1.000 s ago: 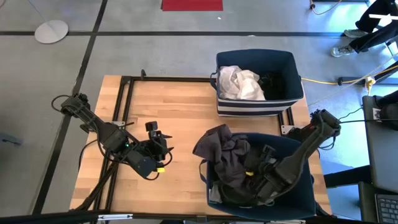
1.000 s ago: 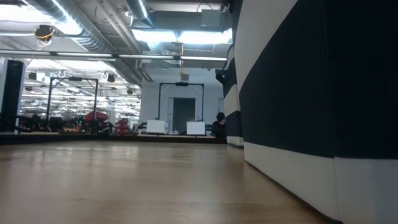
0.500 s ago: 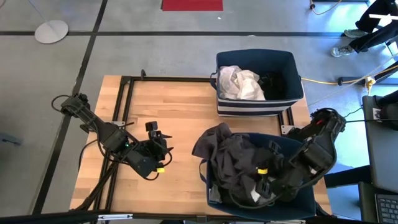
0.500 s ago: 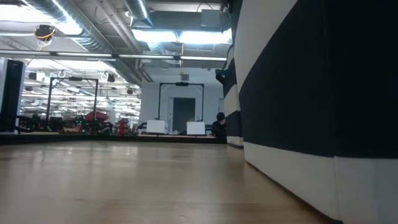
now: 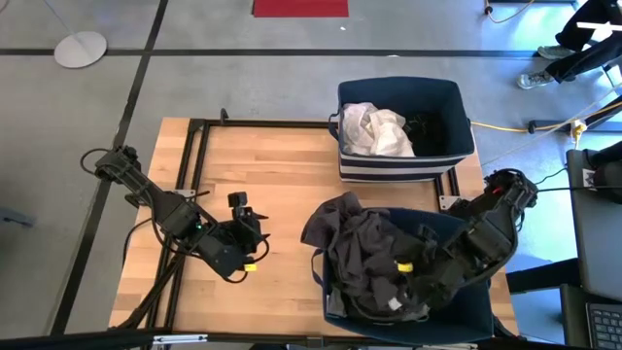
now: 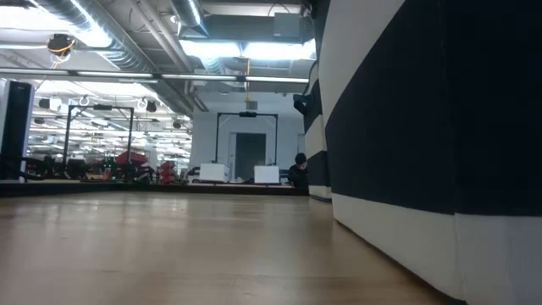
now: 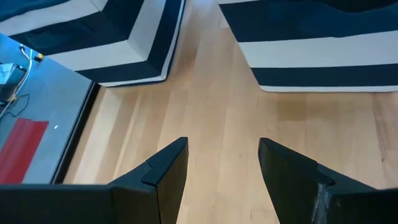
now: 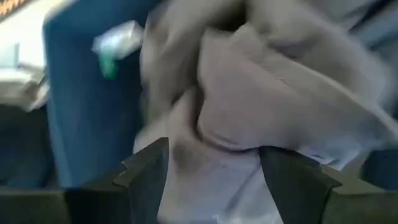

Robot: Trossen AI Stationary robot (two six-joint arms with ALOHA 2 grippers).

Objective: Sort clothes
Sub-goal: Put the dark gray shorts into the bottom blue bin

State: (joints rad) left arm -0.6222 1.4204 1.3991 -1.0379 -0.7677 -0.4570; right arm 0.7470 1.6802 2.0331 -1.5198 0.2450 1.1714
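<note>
A charcoal grey garment (image 5: pixel 352 243) lies heaped in the near navy bin (image 5: pixel 466 313), one fold hanging over the bin's left rim (image 5: pixel 317 233). My right gripper (image 5: pixel 394 287) hangs over this heap, open, pointing steeply down; in the right wrist view (image 8: pixel 214 180) the grey cloth (image 8: pixel 267 106) shows below and between its fingers, blurred. A white garment (image 5: pixel 375 130) and a dark one (image 5: pixel 428 126) lie in the far bin (image 5: pixel 457 105). My left gripper (image 5: pixel 248 222) waits open above the bare wood at the table's left (image 7: pixel 222 168).
The two navy-and-white striped bins stand on the right half of the wooden table (image 5: pixel 272 165); both show ahead of my left gripper (image 7: pixel 311 56), and the near one's wall fills the low view's right (image 6: pixel 423 127). Bare wood lies left of them. A black frame (image 5: pixel 199 156) crosses the table's left.
My right gripper has risen out of the near bin and tipped as it rose; it now hangs higher above the charcoal garment. The garment stays heaped in the bin with its fold over the left rim.
</note>
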